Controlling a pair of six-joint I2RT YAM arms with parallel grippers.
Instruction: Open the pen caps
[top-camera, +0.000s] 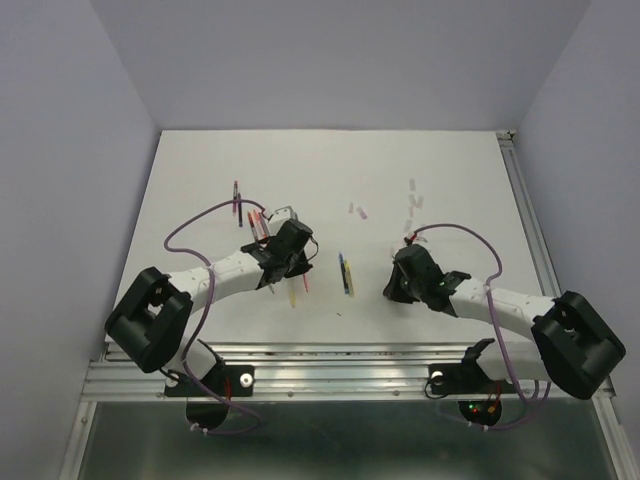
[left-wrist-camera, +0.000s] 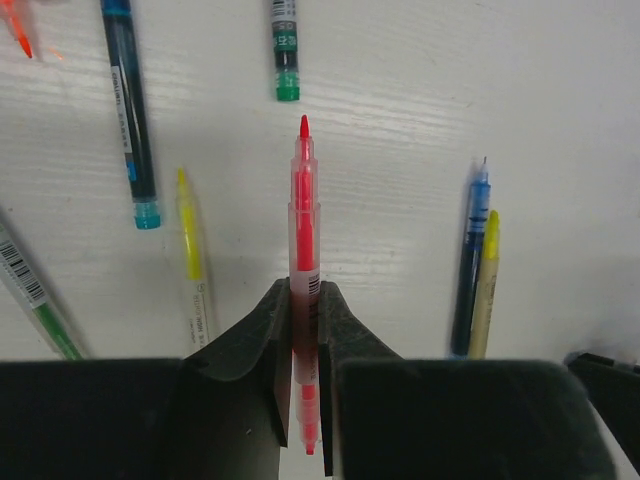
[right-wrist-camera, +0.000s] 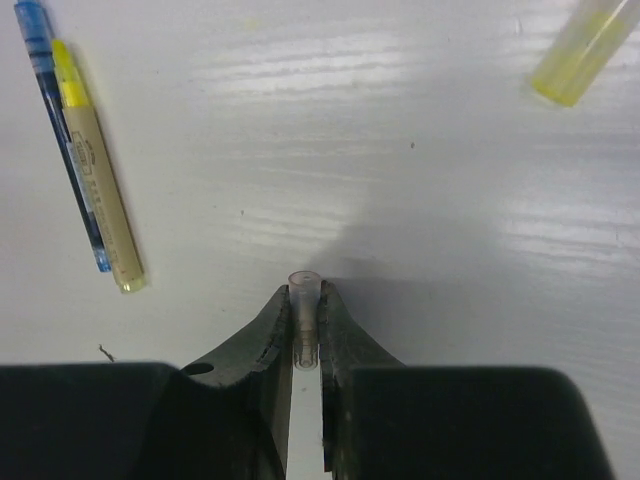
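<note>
Left wrist view: left hand (left-wrist-camera: 304, 300) hides little of the red pen (left-wrist-camera: 304, 215).

A blue slim plastic pen (top-camera: 342, 272) and a yellow slim plastic pen (top-camera: 349, 277) lie touching, side by side, on the middle of the white flat table (top-camera: 330, 170). Left of this pair, the left gripper (left-wrist-camera: 304, 300) clamps a red thin marker pen (left-wrist-camera: 304, 220). A yellow thin marker (top-camera: 292, 293) lies left of the pair, nearer the bases. Right of the pair, the right gripper (right-wrist-camera: 304, 297) pinches a clear short tube-like cap (right-wrist-camera: 303, 300). Behind the pair lie pale loose caps (top-camera: 358, 210), scattered rightward.
</note>
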